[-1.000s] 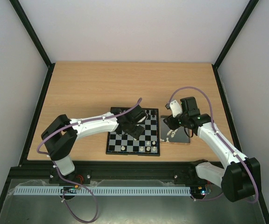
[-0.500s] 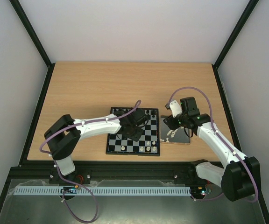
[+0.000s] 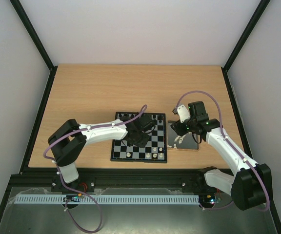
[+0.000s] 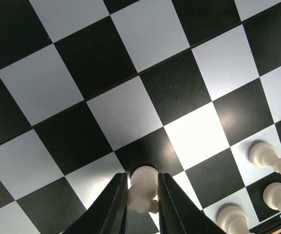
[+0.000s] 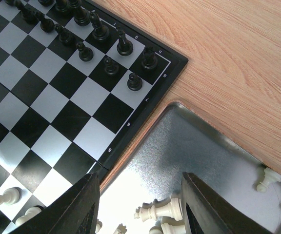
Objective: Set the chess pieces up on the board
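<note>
One cream pawn (image 4: 141,191) is what your left fingers (image 4: 112,207) are clenching, one on each side of it so that it is not tipping over the board (image 4: 130,117). Three more cream pieces (image 4: 265,157) are standing just beside it, plus a sliver of a fourth. Two rows of black figures (image 5: 123,45) are lining the board's far side. Your right fingers (image 5: 85,207) are hanging spread and empty over the one metal tray (image 5: 189,146), probably lining up another piece. Board and tray are sitting side by side near the bench's (image 3: 106,92) near edge.
</note>
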Available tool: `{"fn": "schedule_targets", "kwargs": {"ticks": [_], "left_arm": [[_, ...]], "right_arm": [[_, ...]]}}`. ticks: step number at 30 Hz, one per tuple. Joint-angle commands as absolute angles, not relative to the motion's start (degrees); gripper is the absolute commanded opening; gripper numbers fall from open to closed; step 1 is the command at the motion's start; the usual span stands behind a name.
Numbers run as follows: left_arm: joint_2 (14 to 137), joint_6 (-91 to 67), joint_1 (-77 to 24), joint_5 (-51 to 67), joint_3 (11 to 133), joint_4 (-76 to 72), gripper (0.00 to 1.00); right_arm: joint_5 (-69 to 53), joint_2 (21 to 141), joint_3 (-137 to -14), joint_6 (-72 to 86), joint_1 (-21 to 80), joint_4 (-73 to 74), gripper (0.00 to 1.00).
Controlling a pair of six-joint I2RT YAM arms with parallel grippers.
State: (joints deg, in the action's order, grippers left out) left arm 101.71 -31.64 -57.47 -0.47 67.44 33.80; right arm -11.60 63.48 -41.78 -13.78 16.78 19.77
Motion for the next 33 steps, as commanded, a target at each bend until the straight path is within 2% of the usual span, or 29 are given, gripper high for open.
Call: {"fn": "schedule_targets", "kwargs": {"ticks": [1, 4, 11, 12, 15, 19, 28, 33], "left_arm": [[101.8, -32.0, -57.7, -1.0, 67.3, 35.8, 0.16], [101.7, -31.7, -57.7, -0.9, 67.3, 36.4, 0.09], [100.1, -30.3, -57.7, -3.9, 67.6, 38.3, 0.06], [99.9, -30.2, -57.6, -4.1, 67.6, 38.7, 0.09], [99.1, -30.5, -57.5, -4.3, 67.7, 39.3, 0.3], [96.7, -31.1, -57.5, -3.7, 67.1, 38.7, 0.38], [97.4, -28.0, -59.5, -1.0, 65.9, 38.8, 0.44], [99.7, -26.6, -60.3, -2.7, 65.9, 39.4, 0.39]], "right_arm": [[-12.7, 63.5, -41.0, -14.3, 16.6, 20.6, 0.46], [-12.9, 63.4, -41.0, -14.3, 16.5, 20.7, 0.46], [-13.0, 63.3, -41.0, -14.4, 16.6, 20.9, 0.47], [-13.0, 63.3, -41.0, -14.4, 16.6, 21.0, 0.46], [-13.0, 63.3, -41.0, -14.4, 16.5, 21.0, 0.46], [-13.0, 63.4, -41.0, -14.4, 16.5, 21.0, 0.46], [-13.3, 63.6, -41.0, -14.5, 16.6, 21.1, 0.46], [-13.3, 63.5, -41.0, -14.6, 16.5, 21.2, 0.46]]}}
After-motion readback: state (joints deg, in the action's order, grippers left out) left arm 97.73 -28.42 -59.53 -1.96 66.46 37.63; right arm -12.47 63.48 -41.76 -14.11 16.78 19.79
